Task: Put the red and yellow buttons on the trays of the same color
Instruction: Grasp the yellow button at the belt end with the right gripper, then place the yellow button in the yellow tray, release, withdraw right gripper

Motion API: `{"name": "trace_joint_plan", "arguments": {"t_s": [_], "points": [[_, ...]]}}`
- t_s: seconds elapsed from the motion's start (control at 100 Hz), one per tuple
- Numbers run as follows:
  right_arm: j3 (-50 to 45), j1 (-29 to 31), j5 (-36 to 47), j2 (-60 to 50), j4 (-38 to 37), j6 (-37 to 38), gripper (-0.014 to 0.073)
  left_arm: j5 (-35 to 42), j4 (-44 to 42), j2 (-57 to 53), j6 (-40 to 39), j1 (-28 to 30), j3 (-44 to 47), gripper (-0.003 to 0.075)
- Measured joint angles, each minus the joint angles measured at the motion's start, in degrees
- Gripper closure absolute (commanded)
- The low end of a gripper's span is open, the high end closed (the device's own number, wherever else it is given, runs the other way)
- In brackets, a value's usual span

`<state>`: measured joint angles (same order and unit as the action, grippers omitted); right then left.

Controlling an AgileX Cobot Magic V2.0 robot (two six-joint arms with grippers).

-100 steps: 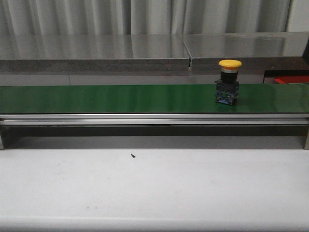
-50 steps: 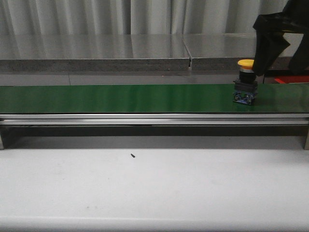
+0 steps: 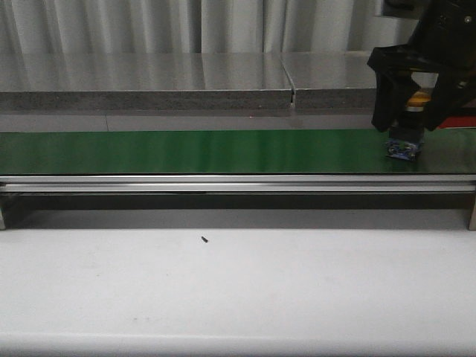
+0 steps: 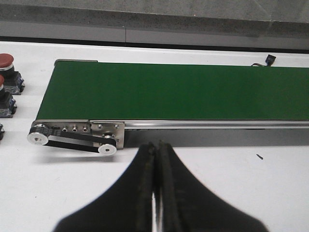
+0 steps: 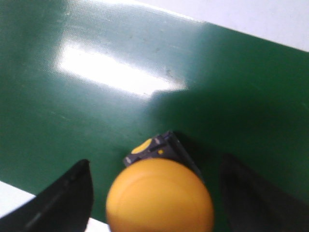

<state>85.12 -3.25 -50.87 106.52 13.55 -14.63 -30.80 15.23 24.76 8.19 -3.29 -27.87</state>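
One yellow mushroom-head push button (image 3: 408, 126) stands tilted on the green conveyor belt (image 3: 193, 151) at the right of the front view, its blue-and-black base resting on the belt surface. Straddling it from above is the right gripper (image 3: 410, 111), its jaws spread wide with one black finger on either side of the button and a visible gap to each; in the right wrist view the yellow cap (image 5: 160, 197) sits between the two fingers (image 5: 65, 200), untouched by either. At the far right edge of the front view, behind the arm, a strip of red tray (image 3: 455, 123) shows. The left gripper (image 4: 155, 191) hangs over the white table (image 4: 241, 183) just short of the belt's roller end, its fingers pressed together with nothing between them. Two red push buttons (image 4: 6, 66) stand on the table at the left edge of the left wrist view.
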Motion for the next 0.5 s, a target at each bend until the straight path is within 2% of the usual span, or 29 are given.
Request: {"name": "trace_joint_plan", "arguments": {"t_s": [0.06,0.13,0.35,0.5], "points": [[0.00,0.00,-0.49,0.24,0.00,0.13,0.0342,0.00,0.00,0.00,0.00,0.00,0.00,0.0739],[0.09,0.00,-1.22,0.38,0.00,0.25,0.0405,0.00,0.00,0.00,0.00,0.00,0.00,0.0739],[2.21,0.93,-5.23,-0.50,-0.79,1.00,0.0409,0.00,0.00,0.00,0.00,0.00,0.00,0.0739],[2.87,5.11,-7.23,-4.34,-3.91,3.65,0.0409,0.00,0.00,0.00,0.00,0.00,0.00,0.0739]]}}
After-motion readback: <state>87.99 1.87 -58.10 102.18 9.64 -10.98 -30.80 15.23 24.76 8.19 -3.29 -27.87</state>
